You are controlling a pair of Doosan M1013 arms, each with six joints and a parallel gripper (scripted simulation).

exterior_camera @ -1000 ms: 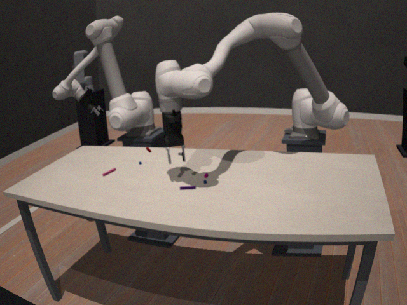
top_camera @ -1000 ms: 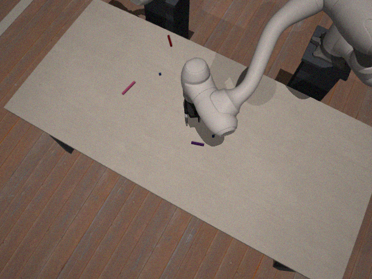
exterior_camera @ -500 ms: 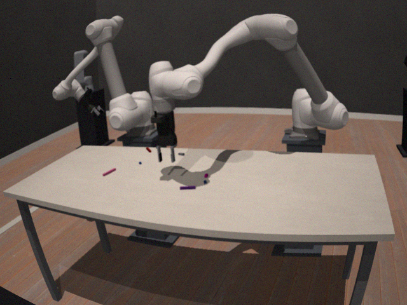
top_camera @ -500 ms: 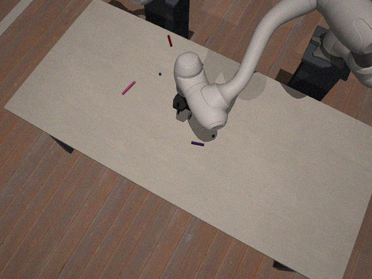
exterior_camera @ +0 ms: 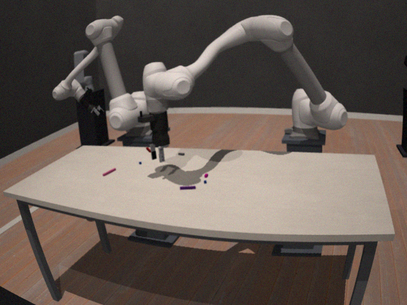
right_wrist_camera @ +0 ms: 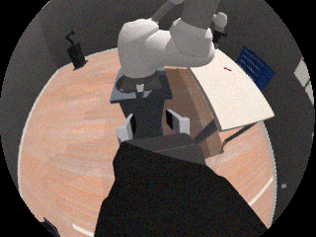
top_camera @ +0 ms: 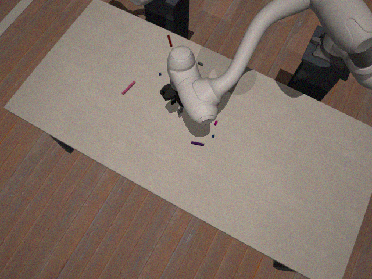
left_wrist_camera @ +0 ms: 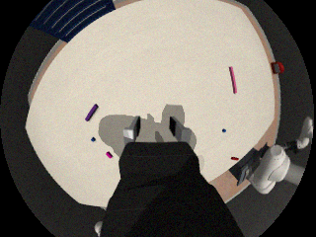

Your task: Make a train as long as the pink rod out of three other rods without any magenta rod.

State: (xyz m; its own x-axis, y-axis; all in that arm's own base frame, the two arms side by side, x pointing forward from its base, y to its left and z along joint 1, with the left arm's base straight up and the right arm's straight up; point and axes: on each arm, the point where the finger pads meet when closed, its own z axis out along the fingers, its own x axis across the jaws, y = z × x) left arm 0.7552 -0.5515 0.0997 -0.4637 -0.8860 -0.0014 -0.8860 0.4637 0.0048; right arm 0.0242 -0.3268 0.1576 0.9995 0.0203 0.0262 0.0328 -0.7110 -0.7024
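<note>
The pink rod [top_camera: 128, 88] [exterior_camera: 109, 171] [left_wrist_camera: 233, 80] lies apart at the left. The red rod [top_camera: 170, 40] [exterior_camera: 149, 149] [left_wrist_camera: 234, 158] and grey rod [top_camera: 200, 63] [exterior_camera: 180, 154] lie near the back edge. One blue rod [top_camera: 160, 74] [exterior_camera: 140, 162] [left_wrist_camera: 224, 130] lies between pink and grey. Another blue rod [top_camera: 213, 136] [exterior_camera: 205, 182] [left_wrist_camera: 93, 139] lies near the purple rod [top_camera: 197, 143] [exterior_camera: 187, 187] [left_wrist_camera: 92, 113]. All lie flat, apart. My left gripper [top_camera: 176, 106] [exterior_camera: 158, 159] [left_wrist_camera: 155, 121] is open and empty above the middle-left. My right gripper [exterior_camera: 96, 110] [right_wrist_camera: 150, 118] is open and empty, off the table.
A magenta rod [top_camera: 215, 122] [exterior_camera: 206, 175] [left_wrist_camera: 109, 155] lies close behind the second blue rod. The left arm reaches over the table [top_camera: 255, 192] [exterior_camera: 279, 203] from the back right. The right arm is folded beyond the back left edge.
</note>
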